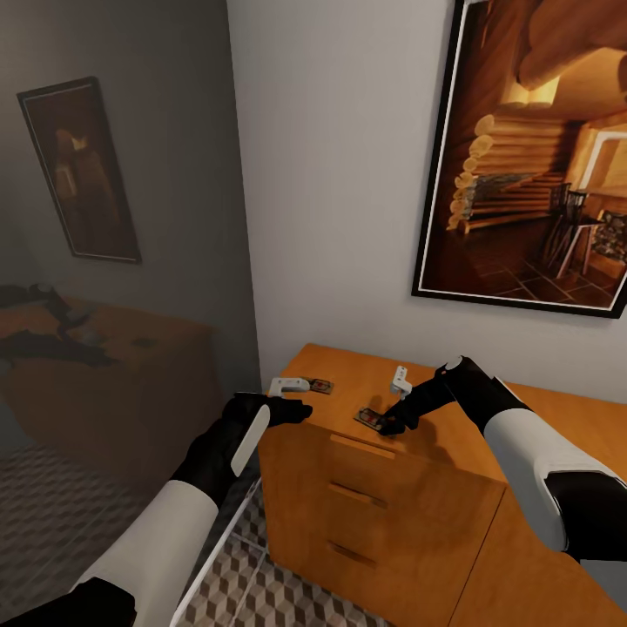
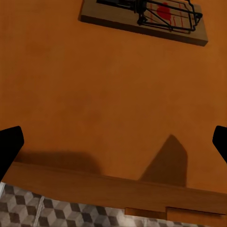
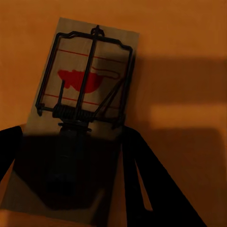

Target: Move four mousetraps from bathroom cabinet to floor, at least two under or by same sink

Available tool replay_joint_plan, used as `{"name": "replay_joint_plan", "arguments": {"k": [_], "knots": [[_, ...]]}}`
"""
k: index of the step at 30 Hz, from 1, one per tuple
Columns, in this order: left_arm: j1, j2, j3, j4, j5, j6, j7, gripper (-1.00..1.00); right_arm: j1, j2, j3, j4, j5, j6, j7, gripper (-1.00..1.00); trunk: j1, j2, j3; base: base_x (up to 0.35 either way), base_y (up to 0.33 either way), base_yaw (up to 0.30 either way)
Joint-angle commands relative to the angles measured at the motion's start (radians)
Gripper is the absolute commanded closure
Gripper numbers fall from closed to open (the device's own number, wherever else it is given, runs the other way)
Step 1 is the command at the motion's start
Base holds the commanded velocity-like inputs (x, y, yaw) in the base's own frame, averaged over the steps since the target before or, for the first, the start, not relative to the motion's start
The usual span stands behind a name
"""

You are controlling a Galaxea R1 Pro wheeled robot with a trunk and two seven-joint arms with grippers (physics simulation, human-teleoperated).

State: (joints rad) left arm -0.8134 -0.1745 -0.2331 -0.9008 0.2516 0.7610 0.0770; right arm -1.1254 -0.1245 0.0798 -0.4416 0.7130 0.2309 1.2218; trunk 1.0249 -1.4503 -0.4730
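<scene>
Two mousetraps lie flat on the top of the orange-brown cabinet. One mousetrap sits near the cabinet's left end, a short way beyond my left gripper, which hovers open over the top's edge with nothing between its fingers. The other mousetrap lies near the front edge. My right gripper is lowered over it, open, with a dark finger close along each long side of the board. A patch of cube-patterned bathroom floor shows below the cabinet.
The cabinet front has three drawers with slim handles. A large framed picture hangs on the white wall behind it. A dark tinted glass panel stands left of the cabinet, close to my left arm.
</scene>
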Motion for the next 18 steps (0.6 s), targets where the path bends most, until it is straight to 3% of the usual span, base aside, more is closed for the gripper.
{"name": "replay_joint_plan", "arguments": {"k": [1,11,18], "knots": [[0.000,0.000,0.000,0.000,0.003,0.000,0.000,-1.00,0.001,0.000,0.005,0.018,0.000,0.005,0.001,1.00,0.000,0.000,0.000,0.000,0.000,0.000],[0.000,0.000,0.000,0.000,0.003,0.000,-0.002,-1.00,0.001,0.000,0.006,0.018,-0.001,0.005,0.001,1.00,0.000,0.000,0.000,0.000,0.000,0.000],[-0.001,0.000,0.000,0.000,0.005,0.001,-0.002,-1.00,0.001,0.000,0.006,0.018,-0.001,0.005,0.001,1.00,-0.027,0.049,0.022,0.000,0.000,0.000]]}}
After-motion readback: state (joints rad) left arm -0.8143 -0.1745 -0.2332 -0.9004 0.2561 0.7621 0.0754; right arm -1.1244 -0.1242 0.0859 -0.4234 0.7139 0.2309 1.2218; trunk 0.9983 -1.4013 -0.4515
